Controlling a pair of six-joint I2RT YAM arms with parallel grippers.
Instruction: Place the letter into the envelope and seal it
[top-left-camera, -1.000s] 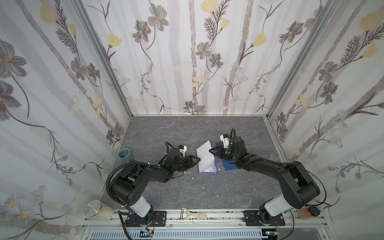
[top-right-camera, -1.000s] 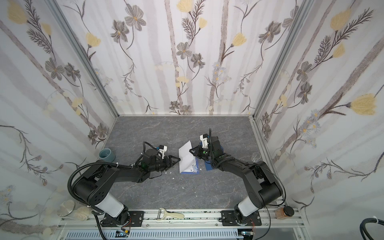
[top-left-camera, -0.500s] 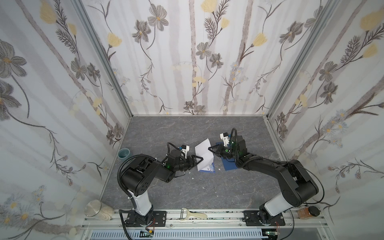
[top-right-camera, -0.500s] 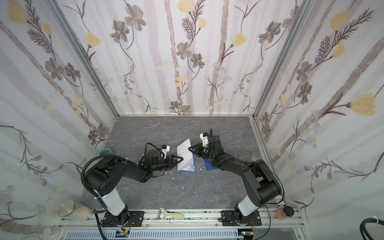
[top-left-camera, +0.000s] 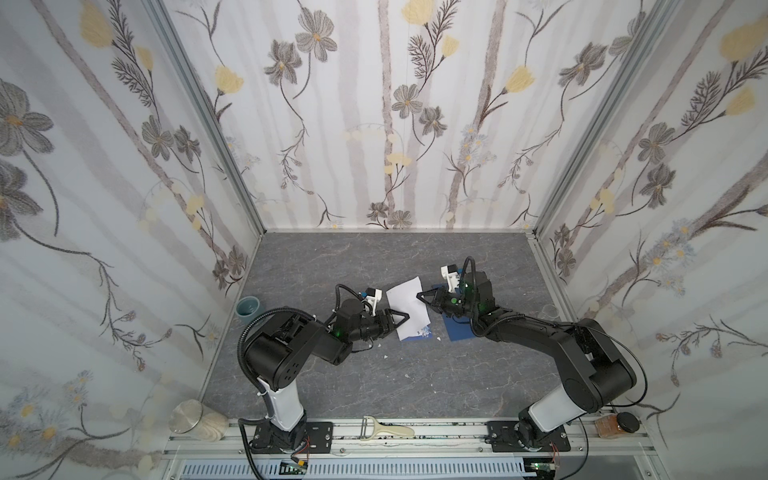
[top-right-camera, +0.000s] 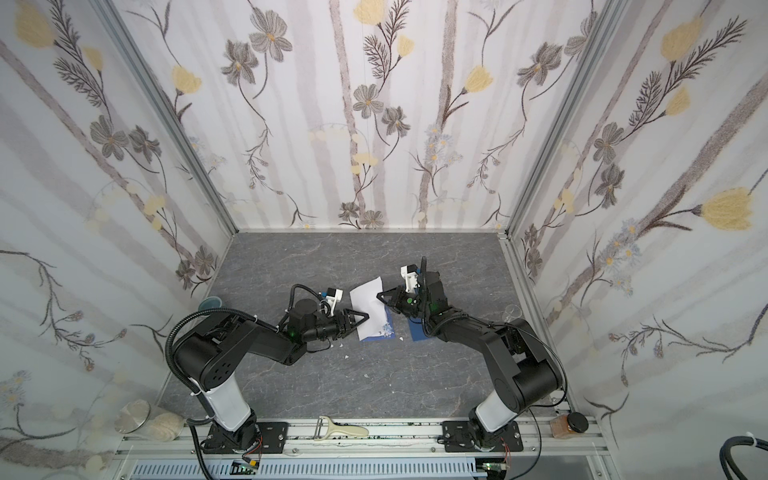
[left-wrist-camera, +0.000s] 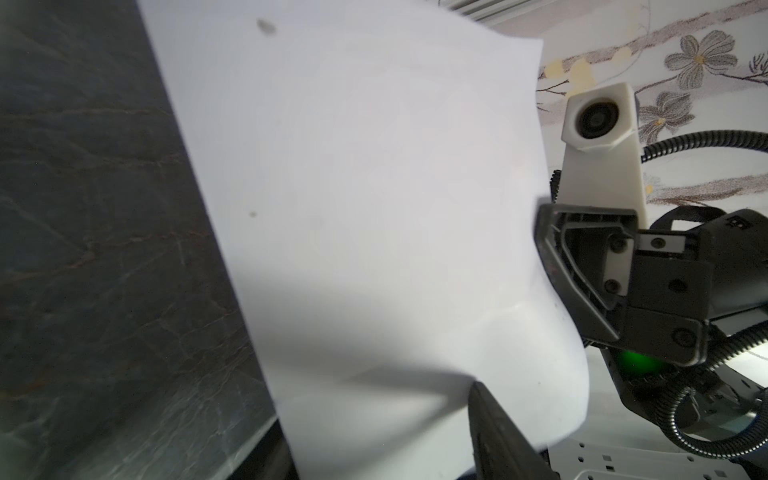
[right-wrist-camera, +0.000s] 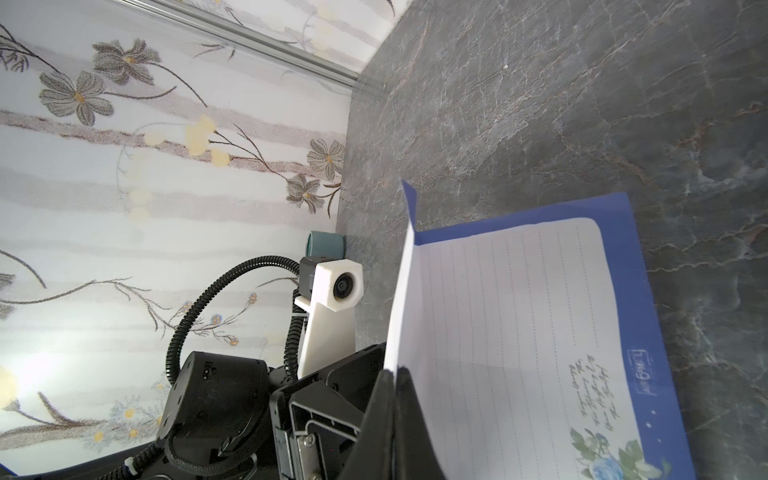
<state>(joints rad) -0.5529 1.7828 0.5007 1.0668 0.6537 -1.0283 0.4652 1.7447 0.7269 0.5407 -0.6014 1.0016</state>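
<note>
The letter (top-left-camera: 409, 307) is a white sheet with a blue border, standing half-lifted off the grey floor in both top views. Its lined face (right-wrist-camera: 511, 332) shows in the right wrist view and its plain back (left-wrist-camera: 374, 187) in the left wrist view. My right gripper (top-left-camera: 419, 295) (right-wrist-camera: 392, 372) is shut on the letter's raised edge. My left gripper (top-left-camera: 402, 316) (left-wrist-camera: 374, 415) is open, its jaws on either side of the letter's opposite edge. The dark navy envelope (top-left-camera: 456, 330) (top-right-camera: 415, 332) lies flat under my right arm, mostly covered.
A teal cup (top-left-camera: 248, 307) stands by the left wall and a clear glass (top-left-camera: 549, 309) by the right wall. A peeler (top-left-camera: 386, 430) lies on the front rail. Small white scraps (top-left-camera: 385, 356) dot the floor in front of the letter.
My left gripper has moved right, up to the letter, and its jaws have narrowed a little round the edge. The right gripper stays shut on the letter, nearly still.
</note>
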